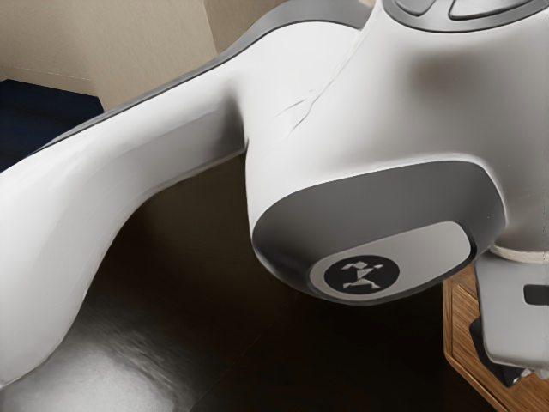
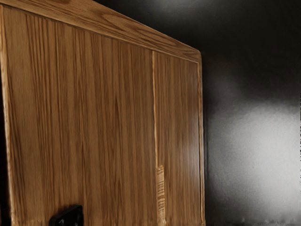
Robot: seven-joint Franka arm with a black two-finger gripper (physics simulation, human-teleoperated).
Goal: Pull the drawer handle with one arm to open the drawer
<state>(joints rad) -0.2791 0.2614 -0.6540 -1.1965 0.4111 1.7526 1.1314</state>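
Gripper (image 1: 508, 371) hangs by the wooden cabinet (image 2: 94, 117), opening impossible to tell; drawer probably rigid, smooth-sliding, best taken at the small black piece (image 2: 66, 217), perhaps its handle.

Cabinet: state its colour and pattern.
The cabinet is orange-brown wood with streaky grain; clearest in the wrist view.

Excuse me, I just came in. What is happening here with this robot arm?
A white Franka arm reaches over a dark surface toward a wooden cabinet. Its gripper is close over the wood. A small black part shows against the panel near the hand; I cannot tell if it is the drawer handle, nor whether the drawer is open.
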